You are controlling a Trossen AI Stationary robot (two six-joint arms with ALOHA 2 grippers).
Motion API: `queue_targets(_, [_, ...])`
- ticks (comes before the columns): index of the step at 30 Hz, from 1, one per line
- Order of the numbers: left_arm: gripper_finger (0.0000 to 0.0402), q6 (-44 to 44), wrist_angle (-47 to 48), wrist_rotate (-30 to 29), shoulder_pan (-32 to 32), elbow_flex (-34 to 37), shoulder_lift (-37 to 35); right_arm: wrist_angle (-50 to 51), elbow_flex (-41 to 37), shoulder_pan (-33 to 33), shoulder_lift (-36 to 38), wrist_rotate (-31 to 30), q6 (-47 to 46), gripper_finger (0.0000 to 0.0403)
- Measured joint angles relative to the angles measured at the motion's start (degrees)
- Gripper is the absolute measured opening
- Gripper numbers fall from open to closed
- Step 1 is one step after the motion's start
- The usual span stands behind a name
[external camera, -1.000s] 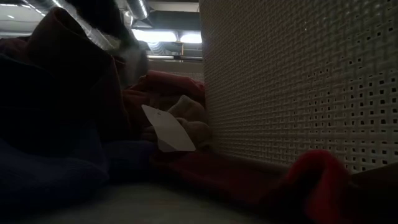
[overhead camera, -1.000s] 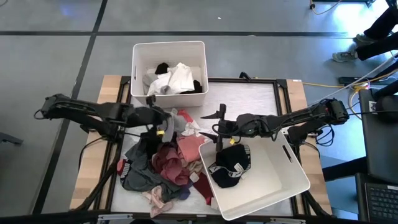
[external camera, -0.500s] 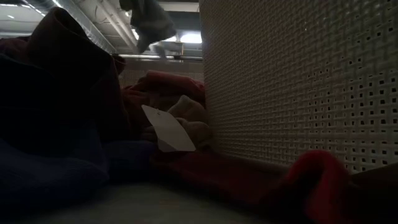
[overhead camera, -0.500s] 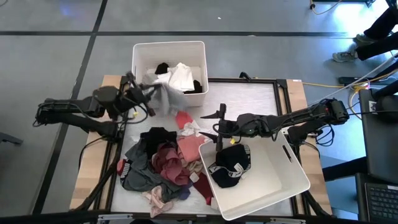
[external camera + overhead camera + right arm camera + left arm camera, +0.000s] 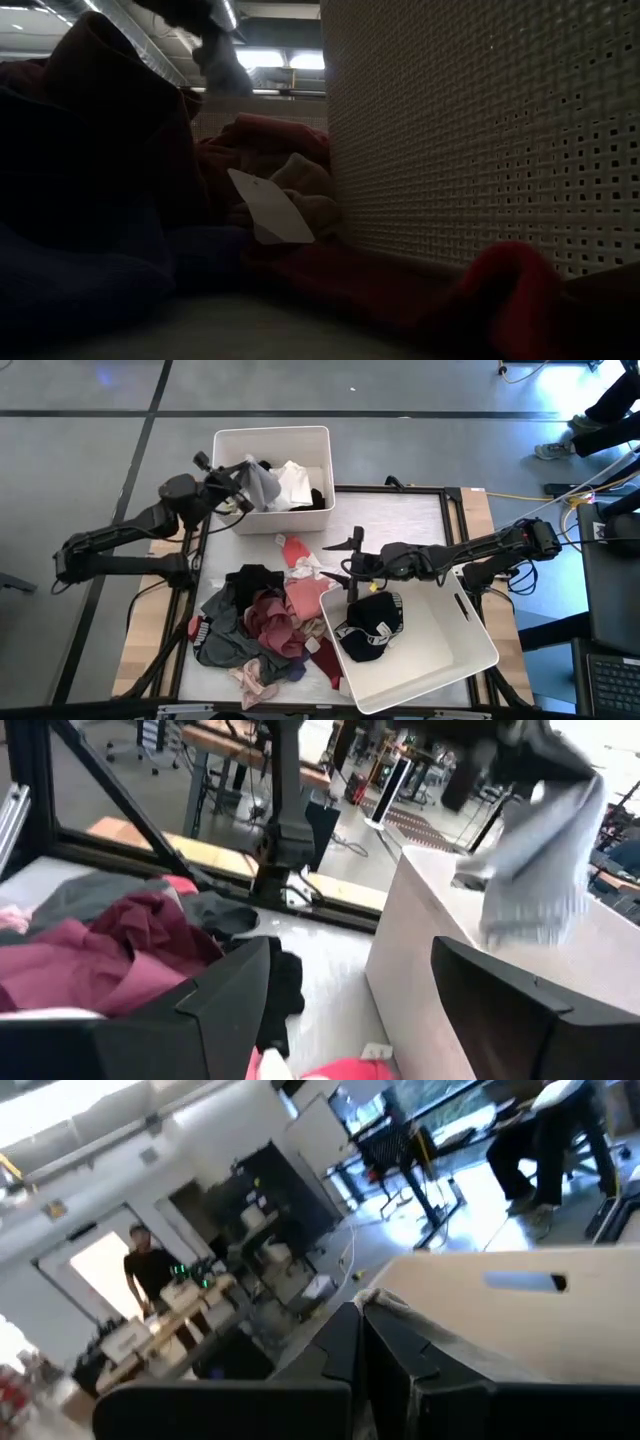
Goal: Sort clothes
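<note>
A: What's new on the left?

B: The left gripper [image 5: 243, 472] has carried a grey garment [image 5: 262, 484] up off the pile [image 5: 262, 622]. A second ago it was down among the clothes; now it hangs over the near left rim of the far bin [image 5: 272, 468], jaws pinched together on the cloth. The right wrist view shows the same piece dangling above that bin's wall [image 5: 470, 950].

A: So what does that mean for the sorting?

B: I'd say one more light piece is about to join the white and black ones already in there. It hasn't been let go yet.

A: And the right side?

B: The right gripper [image 5: 345, 571] hasn't moved. It hovers at the corner of the near bin [image 5: 425, 660], jaws spread wide, holding nothing.

A: Count for me, left to right.

B: Two arms, two white bins. One garment in the air. The pile between the arms I can't count exactly: at least black, grey, maroon, pink and beige pieces, tangled. The far bin holds roughly three or four pieces. The near bin holds one black garment [image 5: 372, 626] with white lettering.
</note>
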State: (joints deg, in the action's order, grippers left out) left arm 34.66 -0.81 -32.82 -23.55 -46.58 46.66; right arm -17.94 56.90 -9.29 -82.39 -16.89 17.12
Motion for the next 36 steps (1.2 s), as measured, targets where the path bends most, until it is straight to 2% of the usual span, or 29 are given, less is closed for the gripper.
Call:
queue_targets(8, [0.0013, -4.53, 0.78, 0.48, -7.7, 0.54, 4.18, 0.96, 0.04, 0.64, 0.02, -0.06, -1.03, 0.028])
queue_targets(11, [0.0042, -5.84, 1.72, 0.5, -9.03, 0.54, 5.09, 1.36, 0.02, 0.69, 0.0, -0.06, -1.14, 0.028])
queue_targets(17, [0.0131, -12.76, 6.9, 1.17, -10.26, 0.54, 5.55, 1.93, 0.02, 0.69, 0.0, -0.77, -1.19, 0.028])
queue_targets(20, [0.017, -17.18, 12.54, 7.21, -9.95, -0.07, 4.47, 2.22, 0.02, 0.69, 0.02, -1.21, -1.18, 0.028])
queue_targets(23, [0.0196, -21.87, 15.1, 18.21, -9.07, -1.56, 2.9, 2.28, 0.02, 0.69, 0.01, -1.97, -0.57, 0.028])
queue_targets(29, [0.0212, -25.28, 16.46, 38.93, -4.59, -1.71, 0.31, 2.1, 0.02, 0.69, 0.02, -2.0, -0.55, 0.028])
queue_targets(31, [0.021, -25.06, 17.66, 42.37, -2.2, -1.71, 0.36, 2.36, 0.02, 0.69, 0.02, -2.0, -0.55, 0.028])
queue_targets(36, [0.0206, -25.26, 18.54, 43.2, 5.36, -0.2, 2.43, 1.96, 0.02, 0.69, 0.02, -2.0, -1.1, 0.028])
